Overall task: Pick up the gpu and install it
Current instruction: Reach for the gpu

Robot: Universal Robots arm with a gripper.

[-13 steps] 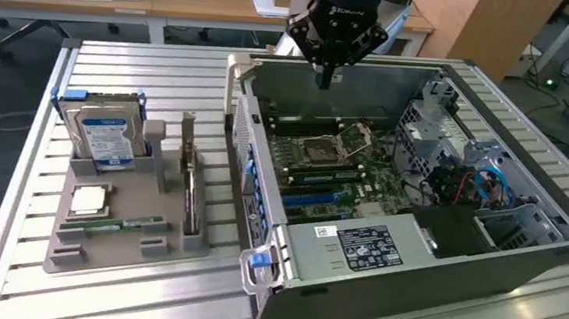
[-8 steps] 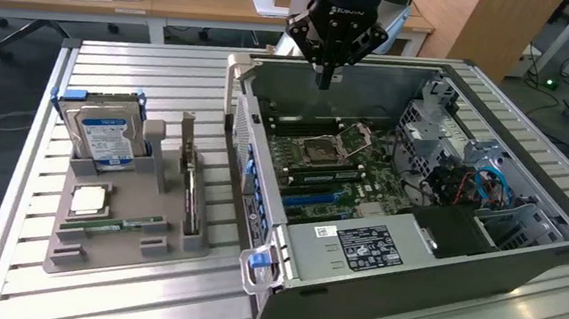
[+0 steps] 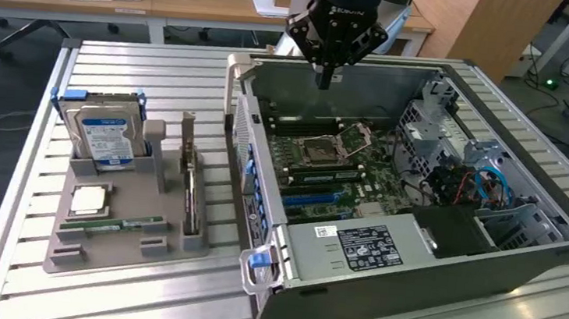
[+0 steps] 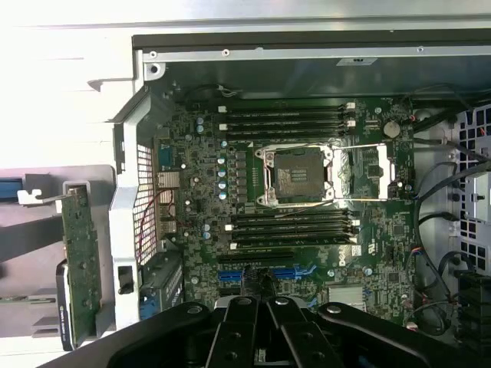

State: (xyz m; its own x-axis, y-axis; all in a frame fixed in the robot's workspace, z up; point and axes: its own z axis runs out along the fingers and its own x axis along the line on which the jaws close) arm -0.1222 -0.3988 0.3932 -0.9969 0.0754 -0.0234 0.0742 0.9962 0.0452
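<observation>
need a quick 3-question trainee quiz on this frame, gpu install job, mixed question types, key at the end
1. True or false: the hand is shut and holds nothing.
2. Where is the gpu?
A) gripped in the hand
B) standing on edge in the gray holder, on the exterior view's left
C) seated in a motherboard slot
3. Fill in: the hand hangs over the open ____.

Key: 1 true; 2 B; 3 computer case.
</observation>
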